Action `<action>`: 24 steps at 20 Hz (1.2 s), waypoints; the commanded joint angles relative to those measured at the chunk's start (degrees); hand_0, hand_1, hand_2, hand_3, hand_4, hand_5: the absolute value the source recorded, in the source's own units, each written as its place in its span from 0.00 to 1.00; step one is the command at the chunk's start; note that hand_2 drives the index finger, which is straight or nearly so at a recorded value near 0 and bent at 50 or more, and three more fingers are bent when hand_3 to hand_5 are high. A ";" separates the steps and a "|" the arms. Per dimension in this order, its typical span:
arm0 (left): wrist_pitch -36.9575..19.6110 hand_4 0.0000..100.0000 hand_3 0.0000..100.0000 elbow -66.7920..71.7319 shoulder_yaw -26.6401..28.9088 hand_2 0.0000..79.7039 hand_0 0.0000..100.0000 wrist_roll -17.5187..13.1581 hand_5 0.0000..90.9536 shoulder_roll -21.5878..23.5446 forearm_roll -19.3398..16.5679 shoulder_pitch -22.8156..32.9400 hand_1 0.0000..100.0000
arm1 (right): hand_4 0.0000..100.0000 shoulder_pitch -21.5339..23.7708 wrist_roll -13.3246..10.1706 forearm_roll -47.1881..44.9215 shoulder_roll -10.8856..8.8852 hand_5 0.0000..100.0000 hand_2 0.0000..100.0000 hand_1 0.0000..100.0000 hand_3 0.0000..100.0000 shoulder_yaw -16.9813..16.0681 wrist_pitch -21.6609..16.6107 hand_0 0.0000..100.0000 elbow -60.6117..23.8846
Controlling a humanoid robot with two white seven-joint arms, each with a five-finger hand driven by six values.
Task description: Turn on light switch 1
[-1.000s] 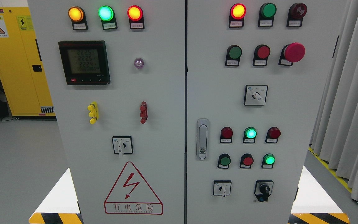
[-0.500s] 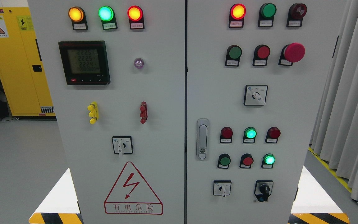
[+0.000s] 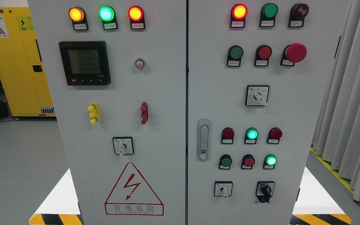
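Observation:
A grey electrical cabinet (image 3: 167, 93) with two doors fills the head view. Its left door carries lit amber (image 3: 76, 14), green (image 3: 106, 13) and red (image 3: 135, 13) lamps, a digital meter (image 3: 84, 62) and a rotary switch (image 3: 122, 145). On the right door are a lit red lamp (image 3: 239, 11), green (image 3: 236, 52) and red (image 3: 264, 52) push buttons, a red mushroom button (image 3: 296, 52), a rotary switch (image 3: 257, 95), a lower row of lamps with the middle one lit green (image 3: 252, 133), and lower buttons with the right one lit green (image 3: 271, 160). Neither of my hands shows.
A door latch (image 3: 203, 139) sits at the right door's left edge. Two more rotary switches (image 3: 223, 189) (image 3: 265, 190) are low on the right door. A yellow cabinet (image 3: 14, 62) stands at the back left, grey curtains (image 3: 352, 93) hang at the right.

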 commanded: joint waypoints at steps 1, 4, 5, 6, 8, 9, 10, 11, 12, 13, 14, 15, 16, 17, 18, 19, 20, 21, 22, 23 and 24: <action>1.04 0.46 0.35 -33.85 0.72 0.26 0.37 0.36 0.37 2.12 -0.88 1.49 0.45 | 0.00 0.00 -0.18 0.00 0.00 0.00 0.04 0.50 0.00 0.00 0.00 0.00 0.00; 2.54 0.53 0.40 -37.64 0.63 0.30 0.29 2.37 0.50 1.59 -0.79 -0.08 0.53 | 0.00 0.00 -0.18 0.00 0.00 0.00 0.04 0.50 0.00 0.00 0.00 0.00 0.00; 2.98 0.62 0.48 -38.17 0.63 0.39 0.26 3.43 0.64 1.59 -0.79 -1.40 0.57 | 0.00 0.00 -0.27 0.00 0.00 0.00 0.04 0.50 0.00 0.00 0.00 0.00 0.00; 3.42 0.67 0.53 -38.52 0.54 0.45 0.24 3.87 0.70 1.59 -0.79 -2.19 0.60 | 0.00 0.00 -0.18 0.00 0.00 0.00 0.04 0.50 0.00 0.00 0.00 0.00 0.00; 3.95 0.72 0.58 -39.92 0.28 0.50 0.22 3.79 0.76 1.51 -0.70 -2.46 0.62 | 0.00 0.00 -0.18 0.00 0.00 0.00 0.04 0.50 0.00 0.00 0.00 0.00 0.00; 4.21 0.75 0.63 -40.54 -0.15 0.53 0.22 3.70 0.80 1.50 -0.61 -2.47 0.63 | 0.00 0.00 -0.18 0.00 0.00 0.00 0.04 0.50 0.00 0.00 0.00 0.00 0.00; 4.47 0.76 0.66 -40.89 -0.51 0.57 0.21 3.79 0.82 1.24 -0.61 -2.55 0.63 | 0.00 0.00 -0.18 0.00 0.00 0.00 0.04 0.50 0.00 0.00 0.00 0.00 0.00; 4.39 0.77 0.68 -41.16 -0.68 0.58 0.21 3.79 0.83 0.72 -0.53 -2.64 0.63 | 0.00 0.00 -0.18 0.00 0.00 0.00 0.04 0.50 0.00 0.00 0.00 0.00 0.00; 4.39 0.79 0.71 -41.60 -0.69 0.62 0.21 3.79 0.84 0.54 -0.44 -2.99 0.63 | 0.00 0.00 -0.18 0.00 0.00 0.00 0.04 0.50 0.00 0.00 0.00 0.00 0.00; 4.48 0.79 0.72 -41.95 -0.77 0.63 0.20 3.79 0.84 0.54 -0.44 -3.43 0.63 | 0.00 0.00 -0.18 0.00 0.00 0.00 0.04 0.50 0.00 0.00 0.00 0.00 0.00; 4.39 0.80 0.73 -42.21 -0.86 0.64 0.20 3.88 0.85 0.62 -0.44 -3.61 0.64 | 0.00 0.00 -0.18 0.00 0.00 0.00 0.04 0.50 0.00 0.00 0.00 0.00 0.00; 4.39 0.80 0.74 -42.39 -1.21 0.68 0.20 3.88 0.85 0.62 -0.44 -4.22 0.64 | 0.00 0.00 -0.18 0.00 0.00 0.00 0.04 0.50 0.00 0.00 0.00 0.00 0.00; 4.48 0.81 0.75 -42.65 -1.65 0.70 0.20 3.88 0.86 0.62 -0.44 -5.01 0.64 | 0.00 0.00 -0.18 0.00 0.00 0.00 0.04 0.50 0.00 0.00 0.00 0.00 0.00; 4.65 0.81 0.76 -42.92 -1.83 0.72 0.20 3.88 0.87 0.62 -0.35 -5.71 0.64 | 0.00 0.00 -0.18 0.00 0.00 0.00 0.04 0.50 0.00 0.00 0.00 0.00 0.00; 5.17 0.82 0.77 -43.53 -2.35 0.74 0.20 3.88 0.89 0.54 -0.35 -6.24 0.63 | 0.00 0.00 -0.18 0.00 0.00 0.00 0.04 0.50 0.00 0.00 0.00 0.00 0.00; 6.31 0.82 0.78 -44.32 -3.23 0.75 0.20 4.05 0.89 0.36 -0.44 -6.68 0.62 | 0.00 0.00 -0.18 0.00 0.00 0.00 0.04 0.50 0.00 0.00 0.00 0.00 0.00; 7.80 0.83 0.78 -45.28 -3.76 0.75 0.20 4.14 0.90 0.36 -0.44 -7.12 0.61 | 0.00 0.00 -0.18 0.00 0.00 0.00 0.04 0.50 0.00 0.00 0.00 0.00 0.00; 8.86 0.83 0.79 -45.73 -4.37 0.75 0.19 4.66 0.89 0.27 -0.35 -7.65 0.61 | 0.00 0.00 -0.18 0.00 0.00 0.00 0.04 0.50 0.00 0.00 0.00 0.00 0.00; 9.39 0.83 0.80 -45.82 -4.99 0.75 0.19 5.45 0.90 0.27 -0.44 -8.17 0.61 | 0.00 0.00 -0.18 0.00 0.00 0.00 0.04 0.50 0.00 0.00 0.00 0.00 0.00; 9.92 0.83 0.80 -45.82 -5.60 0.75 0.19 6.42 0.90 0.19 -0.44 -8.87 0.60 | 0.00 0.00 -0.18 0.00 0.00 0.00 0.04 0.50 0.00 0.00 0.00 0.00 0.00; 11.06 0.83 0.81 -45.91 -5.87 0.74 0.18 7.38 0.90 -0.34 -0.44 -9.66 0.59 | 0.00 0.00 -0.18 0.00 0.00 0.00 0.04 0.50 0.00 0.00 0.00 0.00 0.00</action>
